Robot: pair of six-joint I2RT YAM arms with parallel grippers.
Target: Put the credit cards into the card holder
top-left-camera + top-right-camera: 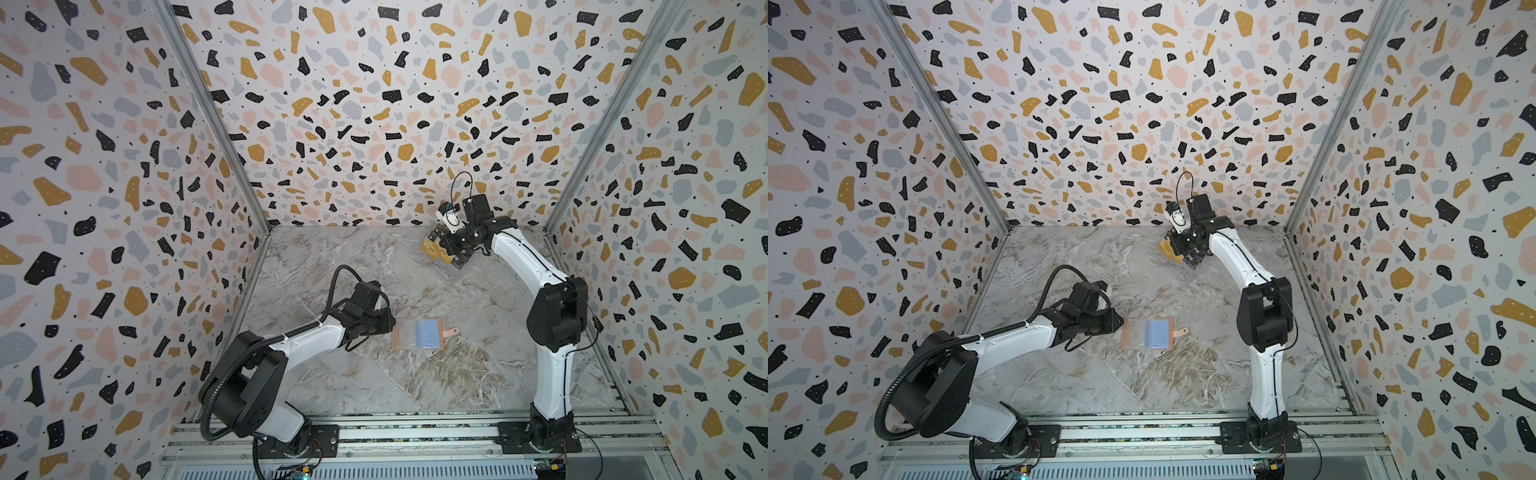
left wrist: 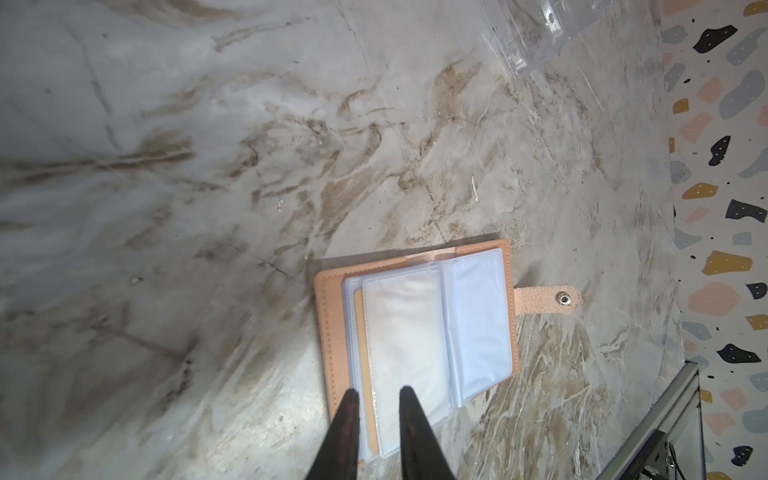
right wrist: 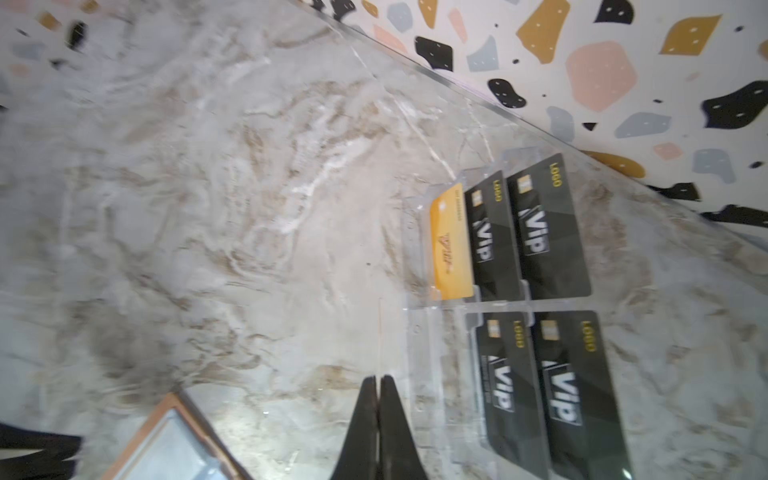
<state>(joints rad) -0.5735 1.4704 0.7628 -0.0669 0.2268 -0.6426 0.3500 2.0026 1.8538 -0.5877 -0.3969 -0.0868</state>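
Clamping a light, stiff, likely slippery credit card (image 3: 380, 332) by its edge in right gripper (image 3: 379, 380), left gripper (image 2: 379, 392) narrowly parted over floppy-sleeved card holder (image 2: 328, 316).

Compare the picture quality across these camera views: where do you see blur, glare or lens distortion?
Right wrist view: motion blur smears the credit cards in their clear stand and the card holder corner. Left wrist view: sharp on the card holder, though its plastic sleeves look washed out by glare. In both top views: even light, but wide-angle bending splays the wall rails.
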